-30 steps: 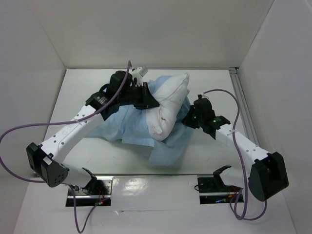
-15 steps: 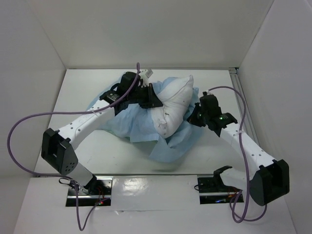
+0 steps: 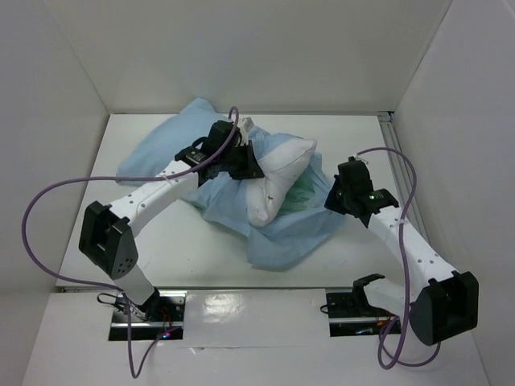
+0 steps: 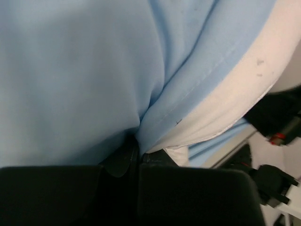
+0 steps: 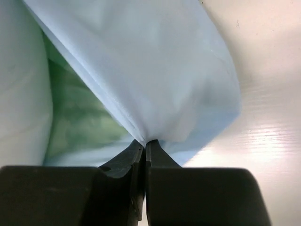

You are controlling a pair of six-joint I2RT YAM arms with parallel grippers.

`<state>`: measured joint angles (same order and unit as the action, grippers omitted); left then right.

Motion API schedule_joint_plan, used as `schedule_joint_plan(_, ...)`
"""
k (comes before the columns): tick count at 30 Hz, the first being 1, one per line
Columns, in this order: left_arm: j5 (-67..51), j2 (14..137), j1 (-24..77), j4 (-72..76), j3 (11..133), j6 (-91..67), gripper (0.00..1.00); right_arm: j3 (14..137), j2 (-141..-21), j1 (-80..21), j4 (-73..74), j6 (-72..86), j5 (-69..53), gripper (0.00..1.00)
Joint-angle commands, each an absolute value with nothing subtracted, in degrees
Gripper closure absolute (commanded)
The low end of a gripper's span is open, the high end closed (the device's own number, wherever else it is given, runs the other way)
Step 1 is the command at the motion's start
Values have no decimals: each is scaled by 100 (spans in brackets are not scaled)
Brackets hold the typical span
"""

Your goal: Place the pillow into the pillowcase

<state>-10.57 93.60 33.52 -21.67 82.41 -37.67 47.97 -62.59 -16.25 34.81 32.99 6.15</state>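
My left fingers (image 4: pixel 117 161) are clenched on a stitched hem of the pillowcase (image 4: pixel 70 70), thin smooth light-blue cloth, right against the pillow (image 3: pixel 282 163). My right fingers (image 5: pixel 123 159) pinch another blue fold at the pillow's right, with green cloth showing inside. The pillow is plump, white and creased, half wrapped on the surface (image 3: pixel 193 257). Both arms reach in bent, flanking the pillow.

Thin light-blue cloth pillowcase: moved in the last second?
Yes. The pillowcase has spread left and rearward; its corner now reaches the white table's back edge.
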Motion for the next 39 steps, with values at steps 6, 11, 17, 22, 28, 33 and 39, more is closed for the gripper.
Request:
schedule_joint_plan(6,167,9835,3173,-2909,8358,-3437,100,5352,-6223,-1529,3691,3243,1055,100)
schedule_joint_plan(11,404,10265,3348,-3270,8692,-3140,100,5599,-5897,-1477,3113,3418,827,100)
schedule_joint_plan(17,-604,10020,3603,-3479,8280,-2226,100,6422,-7249,-855,2084,3349,660,100)
schedule_joint_plan(22,-773,9888,4130,-4208,8208,-1609,100,7065,-8014,8,1284,3428,-218,100)
schedule_joint_plan(28,-537,10791,4631,-5105,8603,-1178,100,7673,-8367,316,363,3989,-982,100)
schedule_joint_plan(33,-115,11460,4720,-5423,9262,-1187,100,7516,-8218,264,-1008,4473,-1862,100)
schedule_joint_plan(39,-114,12136,4720,-5616,9870,-1125,100,7102,-7358,141,-2143,4684,-2644,100)
